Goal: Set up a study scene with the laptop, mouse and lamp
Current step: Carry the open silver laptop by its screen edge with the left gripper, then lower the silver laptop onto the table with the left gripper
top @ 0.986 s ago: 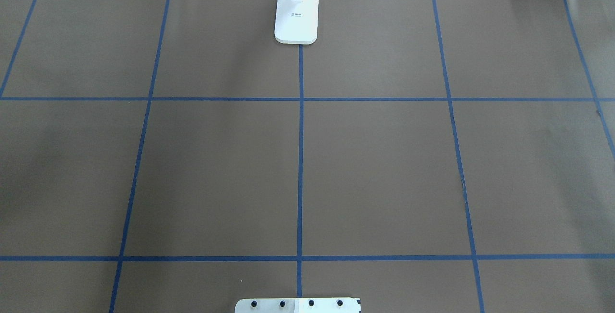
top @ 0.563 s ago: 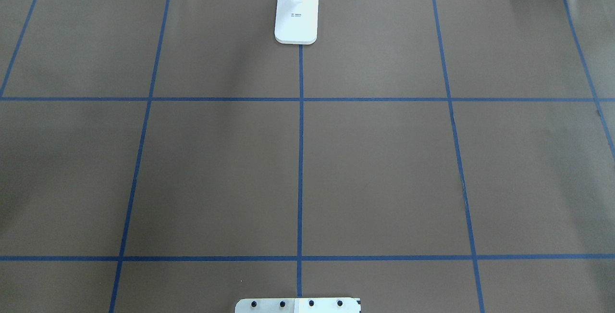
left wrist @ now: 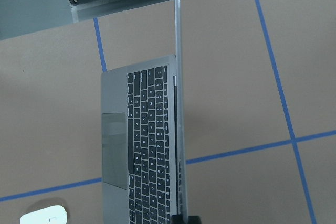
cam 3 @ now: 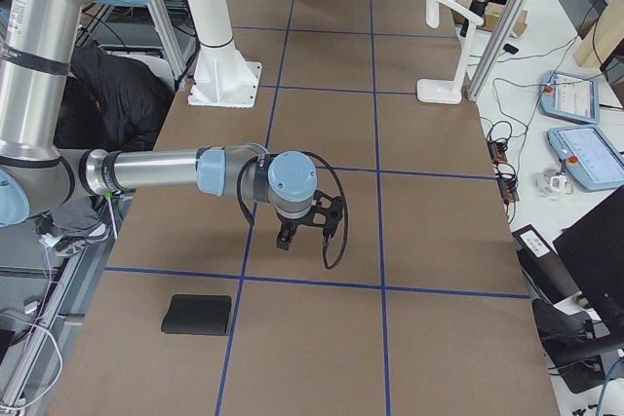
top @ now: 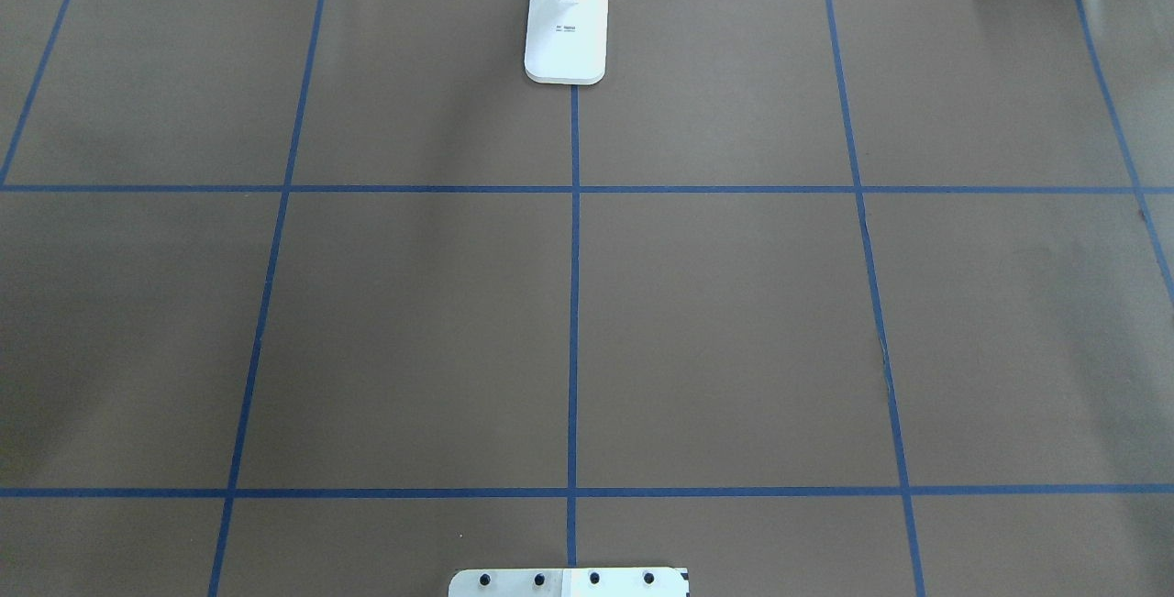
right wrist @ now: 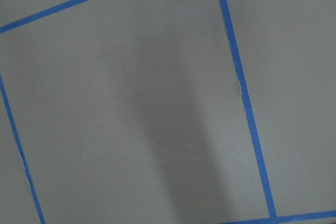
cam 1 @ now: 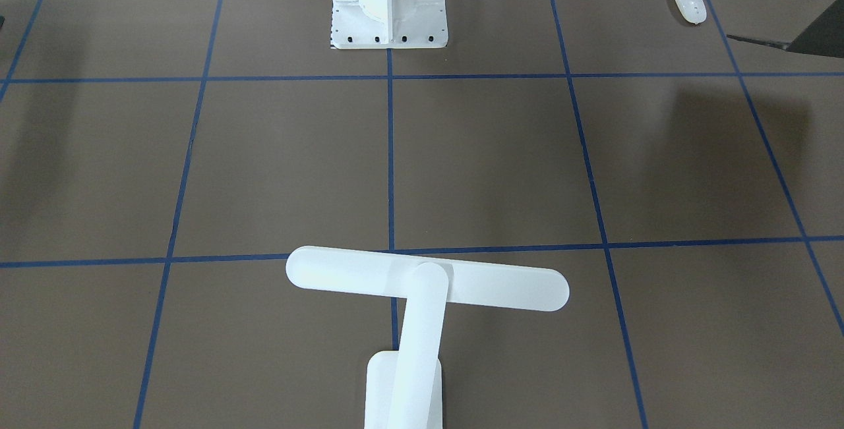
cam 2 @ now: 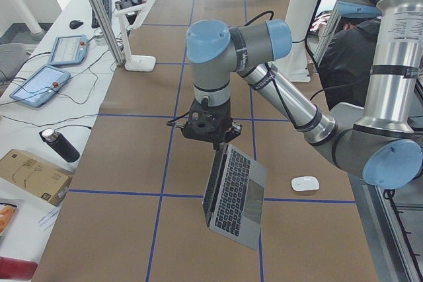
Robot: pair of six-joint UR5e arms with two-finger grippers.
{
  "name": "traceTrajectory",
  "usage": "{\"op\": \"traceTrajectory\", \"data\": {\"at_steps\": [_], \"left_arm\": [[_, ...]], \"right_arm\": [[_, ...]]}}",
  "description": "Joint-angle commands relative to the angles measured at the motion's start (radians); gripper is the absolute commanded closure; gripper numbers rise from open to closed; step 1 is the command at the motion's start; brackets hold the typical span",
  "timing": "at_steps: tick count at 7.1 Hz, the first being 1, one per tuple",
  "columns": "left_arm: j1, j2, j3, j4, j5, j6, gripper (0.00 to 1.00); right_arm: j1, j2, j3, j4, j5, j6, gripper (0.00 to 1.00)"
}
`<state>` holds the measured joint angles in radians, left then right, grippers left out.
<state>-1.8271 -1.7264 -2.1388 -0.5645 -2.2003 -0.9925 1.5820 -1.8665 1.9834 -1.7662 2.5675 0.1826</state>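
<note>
While the left hand (cam 2: 219,142) pinches the top edge of the lid of the open laptop (cam 2: 238,193), the laptop hangs in the air near the left end of the worktop (top: 734,322). The mouse (cam 2: 305,183) lies near it, toward the robot-side edge. The lamp (top: 566,33) stands at the middle of the far edge. The right hand (cam 3: 302,233) hangs low over the worktop; it is wide open.

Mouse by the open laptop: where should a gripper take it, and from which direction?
Grip the mouse across its narrow width, one finger on each long side, coming straight down from above. It lies flat on the table, low and smoothly domed, so a sideways approach would likely find little to catch. It sits apart from the lifted laptop, so a finger should fit on either side.
</note>
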Motion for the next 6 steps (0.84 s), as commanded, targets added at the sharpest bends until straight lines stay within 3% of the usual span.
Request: {"op": "traceTrajectory", "data": {"at_steps": [1,6], "left_arm": [[0.096,-0.116,-0.036,0.116,-0.006,-0.127,1.00],[0.291,-0.326,-0.041,0.215,-0.123,-0.447,1.00]], "right_arm": [[0.006,0.013,0.002,0.001,-0.001,0.009,0.00],[0.004,0.030,0.011,0.001,0.000,0.044,0.00]]}}
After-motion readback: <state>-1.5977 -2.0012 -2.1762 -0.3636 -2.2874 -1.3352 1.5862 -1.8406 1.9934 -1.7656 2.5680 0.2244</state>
